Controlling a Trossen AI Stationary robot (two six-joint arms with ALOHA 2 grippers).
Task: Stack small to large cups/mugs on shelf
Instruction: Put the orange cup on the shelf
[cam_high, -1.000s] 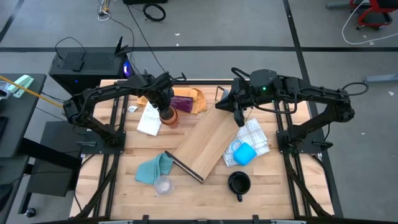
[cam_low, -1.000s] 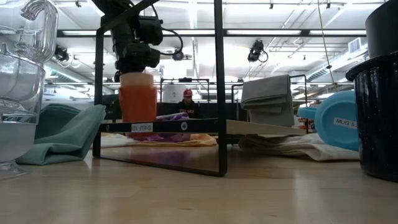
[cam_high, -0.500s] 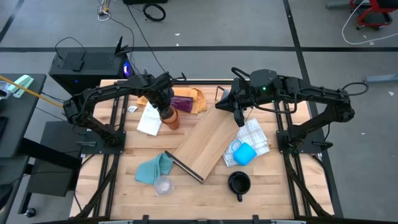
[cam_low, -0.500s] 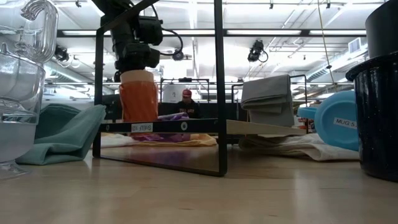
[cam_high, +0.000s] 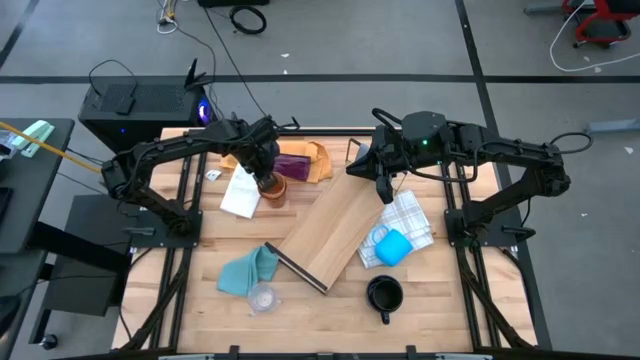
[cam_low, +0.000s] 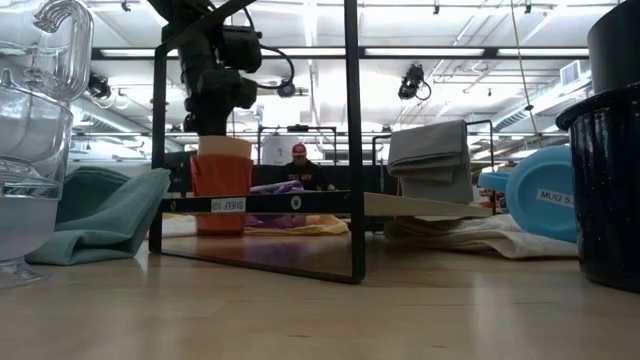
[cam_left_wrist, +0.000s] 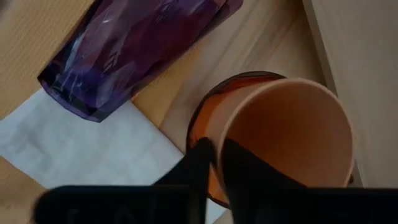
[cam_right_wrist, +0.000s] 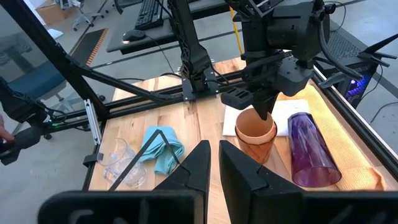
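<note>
Opaque tan cup (cam_left_wrist: 287, 134) nested inside amber translucent cup (cam_left_wrist: 208, 127), standing on light-wood surface (cam_high: 330, 310) beside the fallen purple tumbler (cam_left_wrist: 134, 46); left claw (cam_left_wrist: 214, 152) pinches the tan cup's rim; right claw (cam_right_wrist: 213, 163) hovers nearly shut; seated person (cam_low: 298, 168) behind

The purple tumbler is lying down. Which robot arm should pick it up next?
Probably left. The left gripper is right beside the purple tumbler, pinching the tan cup nested in the amber cup. The right gripper hangs farther off, over the shelf.
</note>
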